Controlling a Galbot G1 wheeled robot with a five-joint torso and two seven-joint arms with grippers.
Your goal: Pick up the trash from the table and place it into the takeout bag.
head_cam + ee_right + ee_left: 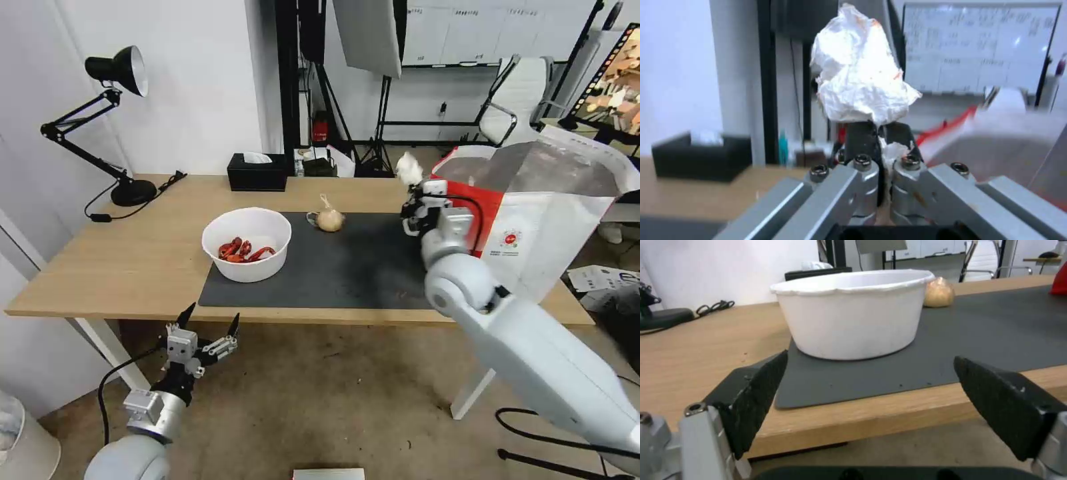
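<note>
While pinching the crumpled white tissue [862, 80] between pressed-together fingers, right tool [413, 190] raised beside the rim of the foil-lined red-and-white takeout bag [533, 220] at the counter [133, 267] end. Orange flecks on the paper plain from the right wrist. Left tool [867, 403] spread wide, below the counter edge, facing the smooth white bowl [853, 316]; red shells [241, 251] inside seen from the head, hidden from the left wrist. Knotted beige bag [329, 219] on the dark mat [347, 267], half hidden behind the bowl.

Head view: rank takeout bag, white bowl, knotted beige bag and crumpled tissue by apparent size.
1. takeout bag
2. white bowl
3. knotted beige bag and crumpled tissue, held by the right pincer, look alike.
</note>
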